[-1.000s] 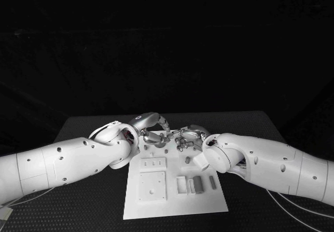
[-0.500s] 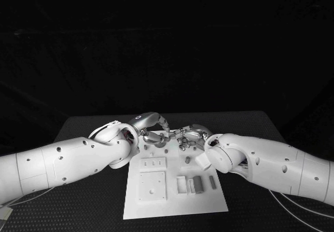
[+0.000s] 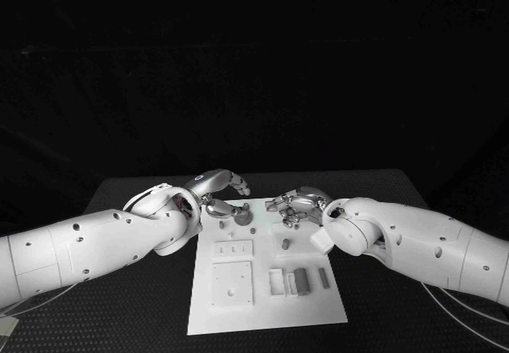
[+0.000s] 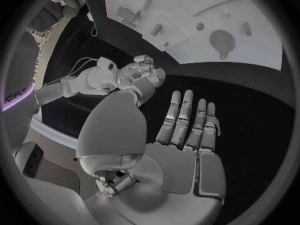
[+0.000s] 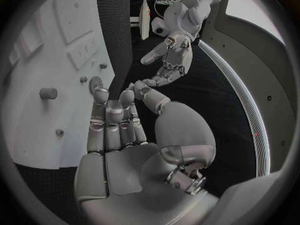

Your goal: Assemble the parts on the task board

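While both hands hover at the far end of the task board (image 3: 265, 309), you are between grasps. Your left hand (image 3: 221, 193) has its fingers (image 4: 187, 120) straight and apart, holding nothing. Your right hand (image 3: 294, 207) has its fingers (image 5: 112, 120) curled in toward the thumb, also empty, beside a small gear (image 5: 95, 83). Grey parts (image 3: 301, 280) lie in slots at the near right of the board on the worktop (image 3: 127, 191); a peg (image 3: 286, 243) stands mid-board. Next, I judge, you must pick one loose part and close on it.
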Robot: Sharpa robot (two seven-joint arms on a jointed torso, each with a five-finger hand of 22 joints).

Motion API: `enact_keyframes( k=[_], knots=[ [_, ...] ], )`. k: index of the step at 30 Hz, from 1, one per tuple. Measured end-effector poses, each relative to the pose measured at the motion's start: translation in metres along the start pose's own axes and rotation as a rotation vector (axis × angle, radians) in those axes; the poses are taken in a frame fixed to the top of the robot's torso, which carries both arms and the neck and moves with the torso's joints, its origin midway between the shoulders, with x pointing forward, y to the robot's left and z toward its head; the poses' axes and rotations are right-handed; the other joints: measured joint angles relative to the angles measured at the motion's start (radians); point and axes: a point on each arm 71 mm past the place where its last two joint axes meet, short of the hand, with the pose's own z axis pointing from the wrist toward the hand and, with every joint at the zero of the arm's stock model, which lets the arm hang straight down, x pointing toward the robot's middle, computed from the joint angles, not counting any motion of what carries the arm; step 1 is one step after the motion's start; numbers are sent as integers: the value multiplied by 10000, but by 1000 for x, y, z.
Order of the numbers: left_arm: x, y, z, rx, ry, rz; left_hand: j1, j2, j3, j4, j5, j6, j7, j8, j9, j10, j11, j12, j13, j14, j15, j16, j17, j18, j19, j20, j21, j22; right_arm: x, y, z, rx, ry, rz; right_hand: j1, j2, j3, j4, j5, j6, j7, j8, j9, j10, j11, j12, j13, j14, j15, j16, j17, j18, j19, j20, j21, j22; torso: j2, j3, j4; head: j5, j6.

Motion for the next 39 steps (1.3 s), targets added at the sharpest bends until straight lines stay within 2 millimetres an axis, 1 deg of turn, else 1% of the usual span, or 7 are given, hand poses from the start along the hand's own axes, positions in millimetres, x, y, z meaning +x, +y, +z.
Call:
enact_keyframes(
  k=[5,12,16,26,31,37,39],
  knots=[
    [-1,-4,-2,749,-12,54,401,66,101,-343,0,-247,-169,-38,13,12,11,2,-10,135,89,0,17,0,39,39,0,-38,-9,-2,2,170,1007,-574,0,0,-2,-1,-1,0,0,0,0,0,0,0,1,0,3,0,0,-1,0,0,0,0,0,-2,0,-55,4],
    [5,-22,0,2067,279,340,618,153,154,-702,0,-188,-335,113,163,155,-37,169,7,312,-23,1,30,0,162,-53,0,-264,-8,-2,5,423,2522,-1470,-1,0,-3,-1,-8,0,0,0,0,1,1,0,1,2,8,15,-2,-3,-1,1,39,0,0,-5,0,-100,-9],
    [10,-32,0,2594,512,514,618,153,7,-849,-78,-98,-457,196,231,369,-138,678,317,398,-109,1,59,0,61,48,0,-430,-7,-3,5,575,3120,-1896,-1,-1,-3,-1,-8,5,-5,0,0,36,-34,0,1,14,22,37,10,-3,-1,1,40,0,3,-5,-2,-116,-29],
    [21,-44,-1,3148,1411,947,645,180,-137,-822,-156,-188,-727,355,287,-1071,-87,2819,1644,421,-21,375,478,1,-62,61,7,-466,0,-5,4,783,3995,-2560,-2,-2,-17,-13,10,32,-32,1,0,38,-33,0,2,60,0,37,19,-4,-1,2,40,0,9,9,-13,-155,-83],
    [29,-45,-3,3157,2054,1252,684,218,-237,-862,-156,-153,-762,430,301,-1404,-192,4102,2366,1062,-319,1221,1141,-1,726,-181,240,-337,4,-4,3,775,4256,-2737,-3,-3,-17,-14,11,33,-33,0,0,38,-33,0,2,44,-16,37,18,-4,-2,2,40,0,7,14,-13,-182,-116],
    [33,-49,-4,3138,2412,1485,578,259,-404,-808,-156,-128,-875,430,229,-1475,-562,6291,3487,2090,-1086,3365,2352,19,2910,-988,1001,56,8,-2,2,736,4430,-2857,-15,-15,-18,-14,11,33,-33,1,0,39,-32,-1,2,43,-15,37,17,-5,-2,2,40,0,3,17,-7,-202,-160],
    [35,-50,-4,3149,2487,1525,438,267,-578,-800,-156,-139,-885,430,203,-1296,-741,6962,3820,2527,-1388,4189,2766,231,3610,-1254,1329,280,10,-1,2,712,4490,-2895,-15,-15,-18,-15,11,33,-34,1,0,39,-32,0,2,43,-15,37,18,-5,-2,2,40,0,3,15,-5,-208,-174]
  ],
)
